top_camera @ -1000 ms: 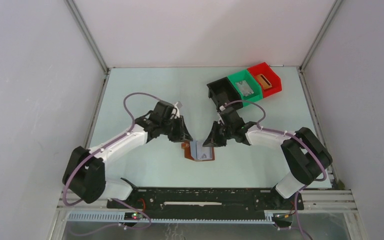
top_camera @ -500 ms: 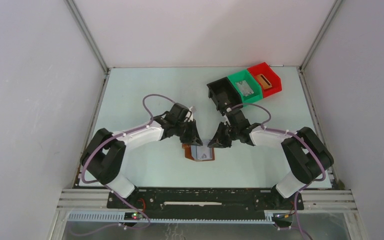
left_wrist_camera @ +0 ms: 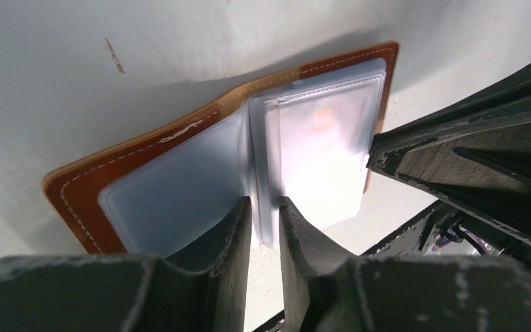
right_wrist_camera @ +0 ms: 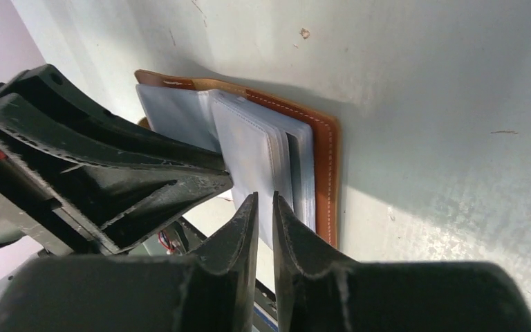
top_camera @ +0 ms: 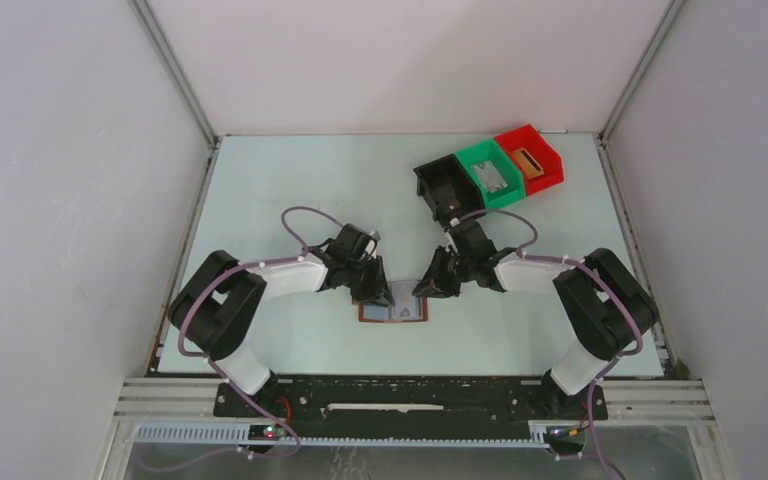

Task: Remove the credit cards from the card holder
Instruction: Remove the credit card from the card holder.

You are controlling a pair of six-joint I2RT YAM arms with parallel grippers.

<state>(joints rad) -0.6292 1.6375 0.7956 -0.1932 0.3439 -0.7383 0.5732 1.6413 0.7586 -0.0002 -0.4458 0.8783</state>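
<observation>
- The card holder (top_camera: 393, 312), a brown leather wallet with white stitching, lay open and flat on the pale table (top_camera: 290, 180), near the front edge and about midway between the two arms.
- Clear, pale blue plastic sleeves (left_wrist_camera: 173, 194) fanned out from its middle fold; one leaf lay flat on the left half, and a stack stood over the right half.
- One of the credit cards (left_wrist_camera: 318, 159) showed through a sleeve on the right half as a whitish rectangle with a faint orange mark near its top. Other cards could not be made out.
- The left gripper (left_wrist_camera: 266, 211) reached down at the near edge of the wallet's fold. Its jaws stood only narrowly apart, with the lower edge of a sleeve in the gap; whether they pinched it could not be told.
- The right gripper (right_wrist_camera: 265, 204) met the stack of sleeves from the wallet's right side. Its jaws were likewise almost closed, with the edge of the stack in line with the gap; a grip could not be confirmed.
- Both grippers sat close together over the wallet, tips pointing toward each other.
- Well behind and to the right, three bins stood in a touching row: black (top_camera: 427, 180), green (top_camera: 472, 158) and red (top_camera: 550, 160).
- A pale flat item (top_camera: 495, 178) lay in the green bin and a tan flat item (top_camera: 528, 160) in the red one, both too small to identify.
</observation>
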